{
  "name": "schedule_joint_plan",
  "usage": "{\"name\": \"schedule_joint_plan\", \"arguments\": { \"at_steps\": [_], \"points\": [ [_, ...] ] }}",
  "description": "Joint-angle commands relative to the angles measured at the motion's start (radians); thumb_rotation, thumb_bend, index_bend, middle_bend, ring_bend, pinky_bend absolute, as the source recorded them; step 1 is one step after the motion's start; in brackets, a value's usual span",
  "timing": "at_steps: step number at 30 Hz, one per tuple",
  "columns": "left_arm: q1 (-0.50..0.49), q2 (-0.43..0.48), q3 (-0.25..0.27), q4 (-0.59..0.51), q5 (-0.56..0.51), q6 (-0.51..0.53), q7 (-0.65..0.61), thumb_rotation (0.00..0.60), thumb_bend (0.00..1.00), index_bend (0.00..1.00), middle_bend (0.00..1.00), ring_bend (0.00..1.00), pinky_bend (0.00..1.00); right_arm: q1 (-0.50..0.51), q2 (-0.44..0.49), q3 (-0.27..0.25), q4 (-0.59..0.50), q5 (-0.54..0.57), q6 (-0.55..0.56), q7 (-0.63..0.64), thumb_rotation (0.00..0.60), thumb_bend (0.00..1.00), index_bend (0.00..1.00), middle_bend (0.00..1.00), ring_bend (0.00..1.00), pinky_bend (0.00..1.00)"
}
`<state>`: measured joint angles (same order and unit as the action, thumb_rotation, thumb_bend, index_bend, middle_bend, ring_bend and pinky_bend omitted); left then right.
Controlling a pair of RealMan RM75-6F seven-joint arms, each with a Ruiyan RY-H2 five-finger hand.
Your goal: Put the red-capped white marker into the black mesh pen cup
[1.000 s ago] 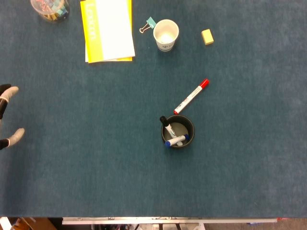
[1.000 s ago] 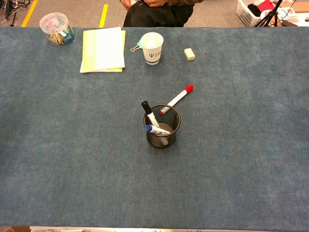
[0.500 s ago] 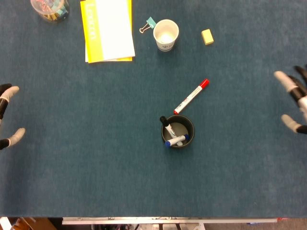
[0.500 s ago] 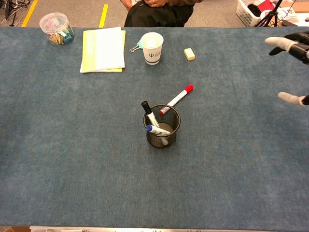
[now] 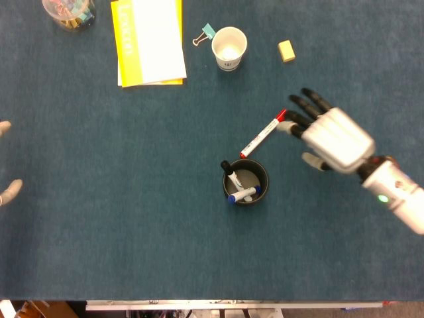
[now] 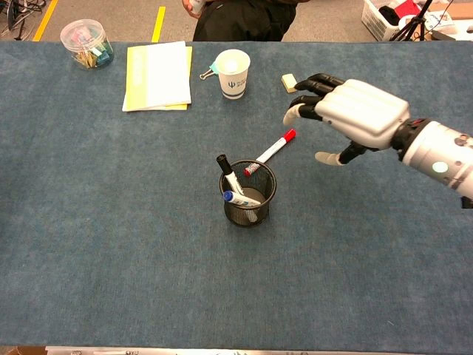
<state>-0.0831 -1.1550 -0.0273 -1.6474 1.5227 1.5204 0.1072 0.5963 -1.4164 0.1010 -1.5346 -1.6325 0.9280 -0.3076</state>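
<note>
The right robot hand (image 5: 334, 138) has swung in fast from the right edge of the bench (image 5: 132, 218) and now hangs just beside the red cap end of the red-capped white marker (image 5: 264, 134). Its fingers (image 6: 310, 92) are spread apart and it holds nothing. The left robot hand (image 5: 5, 159) has slid back, so only fingertips peek in at the left edge; they look spread, but I cannot tell for sure.

The marker lies flat on the bench, slanted, with its cap up and to the right. Its other end sits just beside the black mesh pen cup (image 6: 248, 194), maybe touching the rim. The cup stands upright with two other markers leaning inside.

The marker looks light, hard and stiff. Its smooth round body could roll or slip away if it is bumped. I think the best place to pinch it is the white middle, from both long sides. Then it can be tipped up and dropped into the open part of the cup, gently, because the light cup could tip over.
</note>
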Motion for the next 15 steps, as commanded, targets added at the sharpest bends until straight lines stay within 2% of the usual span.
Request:
{"name": "schedule_joint_plan", "arguments": {
  "at_steps": [1,7,15],
  "points": [
    [0.003,0.002,0.0,0.002,-0.002,0.003,-0.002,0.6,0.15,0.18,0.18,0.17,0.15,0.049,-0.081,0.002,0.082,-0.009,-0.04,-0.025,0.6,0.22,0.34,0.27,0.04,0.0],
    [0.008,0.007,-0.002,0.007,-0.009,0.004,-0.008,0.6,0.15,0.18,0.18,0.17,0.15,0.102,-0.162,-0.012,0.177,-0.02,-0.071,-0.073,0.6,0.25,0.38,0.27,0.04,0.0],
    [0.011,0.008,-0.002,0.017,-0.015,0.001,-0.014,0.6,0.15,0.18,0.18,0.17,0.15,0.14,-0.232,-0.036,0.243,-0.012,-0.099,-0.112,0.6,0.25,0.39,0.27,0.04,0.0]
  ]
}}
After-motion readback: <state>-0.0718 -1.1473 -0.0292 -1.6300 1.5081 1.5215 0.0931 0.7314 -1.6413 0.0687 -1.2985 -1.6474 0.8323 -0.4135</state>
